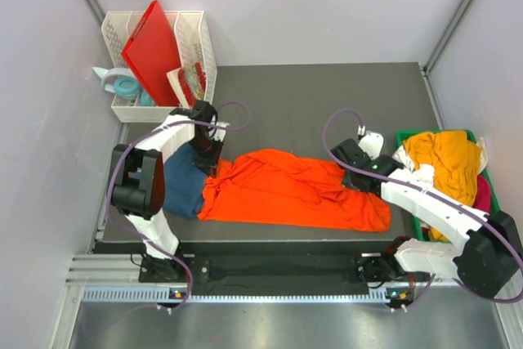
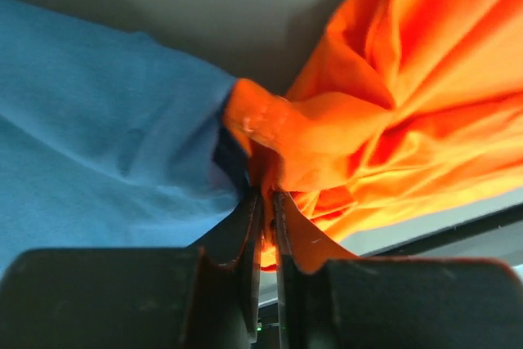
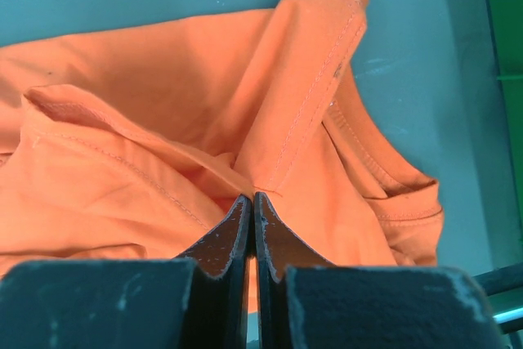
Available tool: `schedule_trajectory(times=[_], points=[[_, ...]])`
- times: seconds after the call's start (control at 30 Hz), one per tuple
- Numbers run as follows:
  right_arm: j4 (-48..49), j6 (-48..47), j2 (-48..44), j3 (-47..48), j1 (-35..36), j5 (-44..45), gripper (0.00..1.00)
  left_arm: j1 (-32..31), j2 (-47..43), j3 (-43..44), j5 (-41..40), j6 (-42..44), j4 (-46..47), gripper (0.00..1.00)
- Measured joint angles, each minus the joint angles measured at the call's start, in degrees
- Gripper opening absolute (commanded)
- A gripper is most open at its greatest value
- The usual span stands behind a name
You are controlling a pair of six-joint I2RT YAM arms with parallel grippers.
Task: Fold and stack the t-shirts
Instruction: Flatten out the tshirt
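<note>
A bright orange t-shirt (image 1: pixel 294 190) lies stretched and rumpled across the middle of the dark table. Its left end overlaps a folded dark teal-blue t-shirt (image 1: pixel 181 185) at the left. My left gripper (image 1: pixel 214 163) is shut on the orange shirt's left edge (image 2: pixel 270 140), just above the blue shirt (image 2: pixel 98 136). My right gripper (image 1: pixel 347 165) is shut on a fold of the orange shirt (image 3: pixel 253 120) near its right end, where a sleeve and the collar show. A mustard-yellow t-shirt (image 1: pixel 445 161) is heaped in the green bin, with pink and white cloth under it.
A green bin (image 1: pixel 482 171) stands at the table's right edge. A white basket (image 1: pixel 196 38) at the back left holds a stiff red board (image 1: pixel 151 51) and small items. The table's front edge (image 1: pixel 270 239) runs just below the shirts.
</note>
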Motion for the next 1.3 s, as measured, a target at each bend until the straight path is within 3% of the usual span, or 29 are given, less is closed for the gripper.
schedule_trajectory(times=[0.17,0.3,0.53,0.63,0.73,0.77,0.87,1.07,1.3], points=[[0.1,0.1,-0.2,-0.3,0.0,0.0,0.00,0.6,0.4,0.2,-1.6,-0.1,0.4,0.37],[0.0,0.1,-0.2,-0.8,0.0,0.0,0.00,1.1,0.1,1.5,-1.5,-0.4,0.4,0.45],[0.3,0.5,-0.2,-1.2,0.0,-0.2,0.00,4.8,-5.4,4.5,1.6,-1.5,2.4,0.47],[0.6,0.6,-0.2,-1.5,0.0,-0.5,0.00,7.6,-7.6,4.8,2.3,-2.0,3.9,0.43],[0.7,0.7,-0.2,-1.7,0.0,-0.7,0.00,10.8,-7.8,4.3,1.8,-2.6,5.4,0.29],[0.9,0.7,-0.2,-1.9,0.0,-0.8,0.00,12.0,-7.4,3.9,1.5,-2.6,5.5,0.19],[0.8,0.7,-0.2,-1.9,0.0,-1.0,0.00,15.7,-4.4,3.4,0.4,-2.9,5.2,0.02],[0.8,0.9,-0.3,-1.9,0.0,-1.1,0.00,20.7,2.5,2.0,-3.3,-2.6,4.9,0.00],[0.8,0.9,-0.9,-1.9,0.0,-1.1,0.00,20.7,6.5,1.5,-7.5,-2.3,4.7,0.00]])
